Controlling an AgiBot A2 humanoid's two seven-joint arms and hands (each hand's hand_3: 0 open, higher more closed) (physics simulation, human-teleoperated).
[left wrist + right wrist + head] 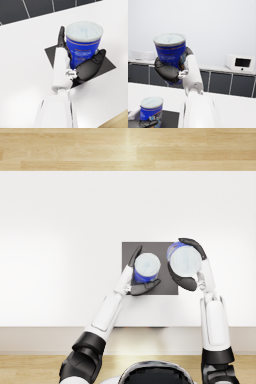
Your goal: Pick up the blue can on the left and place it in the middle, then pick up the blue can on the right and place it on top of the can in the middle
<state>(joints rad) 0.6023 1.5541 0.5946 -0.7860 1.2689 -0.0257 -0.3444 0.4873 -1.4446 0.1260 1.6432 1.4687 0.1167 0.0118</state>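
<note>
1. We see a dark grey mat (pixel 165 250) lying on the white table (pixel 60 238), a little toward 4 o'clock from the table's middle in the head view.
2. The first blue can (pixel 146 268) stands upright on the mat, its pale lid facing up.
3. Our left hand (pixel 136 278) wraps this can – fingers at its 9 o'clock side, thumb at 6 o'clock – and grasps it.
4. The second blue can (pixel 184 259) is held off the table by our right hand (pixel 192 265), clasped from both sides; it sits at 3 o'clock of the first can, over the mat's right edge.
5. In the right wrist view the lifted can is upright – well above the one on the mat.
</note>
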